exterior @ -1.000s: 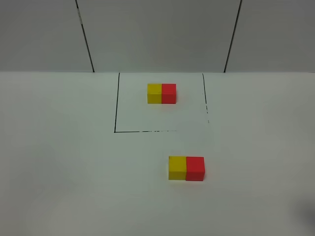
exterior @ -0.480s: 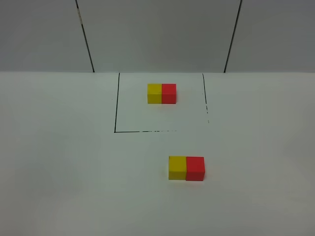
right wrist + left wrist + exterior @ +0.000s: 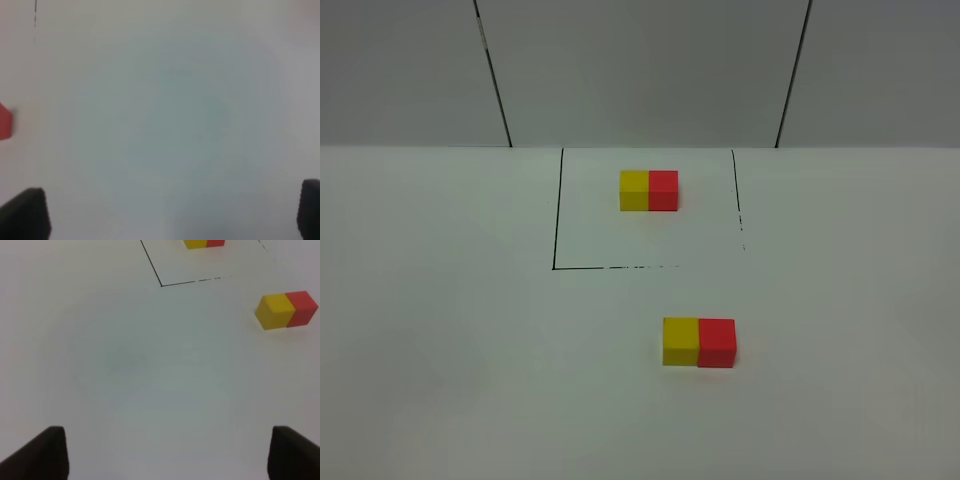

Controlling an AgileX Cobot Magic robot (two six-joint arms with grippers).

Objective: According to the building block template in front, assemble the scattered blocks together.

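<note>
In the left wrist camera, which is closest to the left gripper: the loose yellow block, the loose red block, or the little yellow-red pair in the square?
1. Yellow block, nearest the left gripper.
2. Red block, touching it, just beyond.
3. Template pair, farthest, inside the black outline.

Bright, even light — soft shadows — right wrist view blurred.

Two yellow cubes (image 3: 634, 189), two red cubes (image 3: 663, 189)
</note>
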